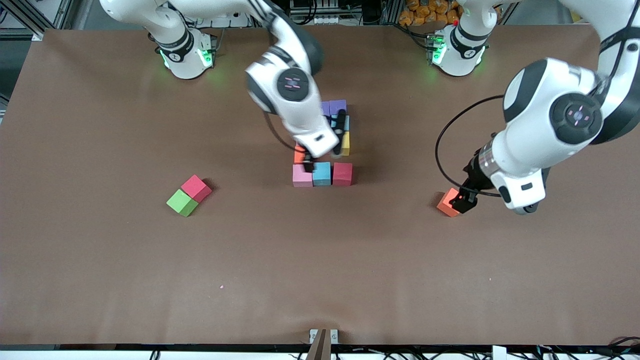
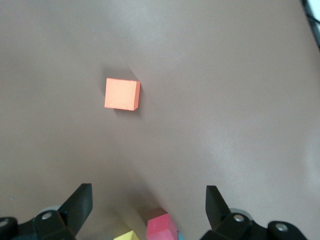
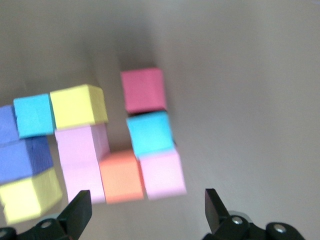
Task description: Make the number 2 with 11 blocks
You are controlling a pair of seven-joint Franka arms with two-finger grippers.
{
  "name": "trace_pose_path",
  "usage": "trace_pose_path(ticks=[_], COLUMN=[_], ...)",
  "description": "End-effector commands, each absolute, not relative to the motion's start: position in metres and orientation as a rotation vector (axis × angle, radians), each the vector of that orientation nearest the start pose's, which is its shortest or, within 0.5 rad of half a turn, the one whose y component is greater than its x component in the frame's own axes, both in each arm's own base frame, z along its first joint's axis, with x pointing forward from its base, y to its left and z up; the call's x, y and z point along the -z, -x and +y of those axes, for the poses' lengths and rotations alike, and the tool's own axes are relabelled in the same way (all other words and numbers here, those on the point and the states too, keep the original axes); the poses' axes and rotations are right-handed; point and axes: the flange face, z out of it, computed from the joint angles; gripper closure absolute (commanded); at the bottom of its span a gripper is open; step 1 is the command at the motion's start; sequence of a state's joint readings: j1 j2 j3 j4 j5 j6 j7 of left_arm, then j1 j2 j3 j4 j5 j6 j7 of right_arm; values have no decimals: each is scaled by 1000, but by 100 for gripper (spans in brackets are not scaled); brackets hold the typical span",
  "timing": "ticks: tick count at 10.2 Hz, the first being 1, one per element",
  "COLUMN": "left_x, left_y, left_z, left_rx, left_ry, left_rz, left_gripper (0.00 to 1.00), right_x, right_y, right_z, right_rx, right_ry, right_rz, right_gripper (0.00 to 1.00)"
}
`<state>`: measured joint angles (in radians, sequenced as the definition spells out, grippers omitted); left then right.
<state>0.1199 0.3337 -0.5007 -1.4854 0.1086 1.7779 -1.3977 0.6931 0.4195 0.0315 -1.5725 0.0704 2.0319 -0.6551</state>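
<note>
High above the table near the lone orange block point(image 1: 447, 202) toward the left arm's end, we keep the left gripper point(image 1: 464, 200) spread and off to one side of it. Our right gripper point(image 1: 325, 150) hovers spread above the blocks point(image 1: 322, 173) forming the figure mid-table.

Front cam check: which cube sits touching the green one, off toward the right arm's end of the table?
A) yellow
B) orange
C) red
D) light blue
C: the red cube lies edge to edge with the green cube; the lone orange cube sits toward the left arm's end of the table.
</note>
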Motion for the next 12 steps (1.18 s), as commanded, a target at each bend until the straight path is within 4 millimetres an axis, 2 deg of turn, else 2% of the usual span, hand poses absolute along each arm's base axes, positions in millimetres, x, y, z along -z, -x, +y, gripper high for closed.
trace_pose_path(ticks=[1,2,3,6,7,9,10,12], left_x=[-538,-550,-558,-601,-607,-632,-648,-665], left_y=[-606,-600,-594,-566,-558,-531,-517,-499], left_z=[-189,-189,-190,-186,-185,-186,-189,-195], left_rx=[20,37,40,91,72,43,65,82], left_ry=[2860,2895,2929,3001,3000,2995,2996,3011], left_rz=[-1349,-1256,-1148,-823,-751,-628,-589,-449], left_gripper=[0,0,0,0,0,0,0,0], right_x=[-489,-511,-524,-565,-569,-577,-581,-601], right_y=[-529,-544,-556,-563,-563,-549,-543,-531], right_z=[349,305,261,145,99,48,35,15], right_rx=[110,144,168,249,193,43,8,25], right_ry=[2521,2579,2649,2801,2871,3010,3034,3064], right_rz=[-1717,-1644,-1534,-1290,-1122,-529,-366,-295], right_gripper=[0,0,0,0,0,0,0,0])
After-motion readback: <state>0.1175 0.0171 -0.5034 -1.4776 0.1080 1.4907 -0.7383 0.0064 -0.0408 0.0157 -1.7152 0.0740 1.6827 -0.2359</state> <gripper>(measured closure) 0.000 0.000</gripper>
